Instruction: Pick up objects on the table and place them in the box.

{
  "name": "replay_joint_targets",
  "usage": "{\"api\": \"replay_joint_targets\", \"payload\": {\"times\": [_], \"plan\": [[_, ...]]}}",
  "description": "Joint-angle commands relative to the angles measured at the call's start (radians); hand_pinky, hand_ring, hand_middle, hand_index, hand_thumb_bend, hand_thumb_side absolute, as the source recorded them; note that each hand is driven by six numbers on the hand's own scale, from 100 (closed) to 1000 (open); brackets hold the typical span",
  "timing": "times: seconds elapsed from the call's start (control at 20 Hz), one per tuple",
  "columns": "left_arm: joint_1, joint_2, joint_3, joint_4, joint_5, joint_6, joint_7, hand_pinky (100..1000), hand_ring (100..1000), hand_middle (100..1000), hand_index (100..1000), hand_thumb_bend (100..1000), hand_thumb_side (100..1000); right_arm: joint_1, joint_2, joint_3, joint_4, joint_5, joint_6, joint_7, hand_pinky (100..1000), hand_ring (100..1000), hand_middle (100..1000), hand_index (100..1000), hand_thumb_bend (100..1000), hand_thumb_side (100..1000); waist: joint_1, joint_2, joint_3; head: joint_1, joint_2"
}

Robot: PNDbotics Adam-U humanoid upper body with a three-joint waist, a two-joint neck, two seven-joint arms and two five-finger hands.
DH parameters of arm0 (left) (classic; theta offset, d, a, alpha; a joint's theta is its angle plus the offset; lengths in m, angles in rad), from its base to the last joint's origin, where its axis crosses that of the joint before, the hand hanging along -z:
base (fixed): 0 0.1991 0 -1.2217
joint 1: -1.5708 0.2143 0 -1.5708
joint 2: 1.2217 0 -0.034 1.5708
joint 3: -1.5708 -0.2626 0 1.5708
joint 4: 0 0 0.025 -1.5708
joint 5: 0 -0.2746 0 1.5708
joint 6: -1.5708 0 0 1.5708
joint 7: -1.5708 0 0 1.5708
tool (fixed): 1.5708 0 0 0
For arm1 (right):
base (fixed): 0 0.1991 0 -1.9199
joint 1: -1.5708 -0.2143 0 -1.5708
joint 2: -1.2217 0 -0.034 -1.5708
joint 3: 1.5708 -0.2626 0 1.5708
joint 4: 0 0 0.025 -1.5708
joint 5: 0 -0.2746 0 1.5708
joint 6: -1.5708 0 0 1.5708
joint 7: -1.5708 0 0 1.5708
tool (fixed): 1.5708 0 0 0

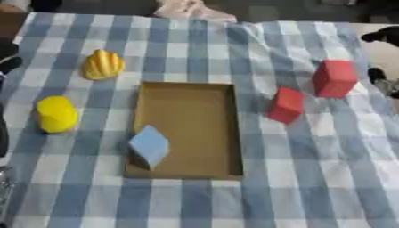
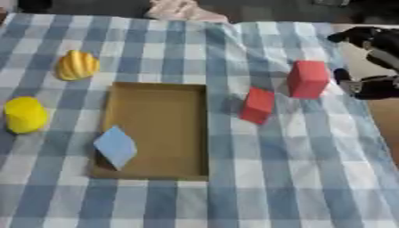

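Box (image 1: 187, 111) sits mid-table, a blue block (image 1: 148, 145) tipped over its near-left rim | we see two red blocks (image 2: 258, 105) (image 2: 308, 79) waiting to its right | right hand (image 2: 374, 87) beside the farther block, its fingers unreadable to us | left hand just in view at the left edge

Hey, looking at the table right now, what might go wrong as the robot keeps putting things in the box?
1. The light blue block sits tilted on the box's near-left rim, so a nudge might tip it out.
2. The two red blocks stand close together; reaching for one may knock the other.
3. The right hand hovers at the table's right edge beside the farther red block and could bump it off.
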Motion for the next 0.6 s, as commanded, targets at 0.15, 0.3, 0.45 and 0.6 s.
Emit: {"api": "replay_joint_targets", "payload": {"times": [0.15, 0.3, 0.45, 0.6], "plan": [[-0.011, 0.021, 0.002, -0.019, 0.003, -0.001, -0.003, 819, 789, 694, 826, 138, 822, -0.016, -0.022, -0.013, -0.031, -0.014, -0.002, 0.015, 897, 990, 878, 970, 100, 172, -0.002, -0.014, 0.001, -0.001, -0.013], [-0.011, 0.020, 0.001, -0.019, 0.003, 0.000, -0.004, 819, 789, 695, 827, 139, 823, -0.015, -0.023, -0.015, -0.045, -0.009, -0.005, 0.015, 901, 995, 886, 975, 100, 218, -0.005, -0.011, 0.002, 0.000, -0.016], [-0.012, 0.019, 0.001, -0.019, 0.003, 0.000, -0.005, 819, 790, 695, 827, 140, 825, -0.016, -0.021, -0.012, -0.046, 0.006, -0.010, 0.020, 911, 1000, 898, 984, 100, 353, -0.006, -0.007, 0.005, 0.000, -0.019], [-0.012, 0.020, 0.001, -0.019, 0.003, 0.001, -0.006, 819, 790, 695, 826, 140, 827, -0.016, -0.018, -0.010, -0.046, 0.030, -0.023, 0.030, 913, 1000, 904, 993, 137, 493, -0.008, -0.002, 0.006, -0.001, -0.019]]}}
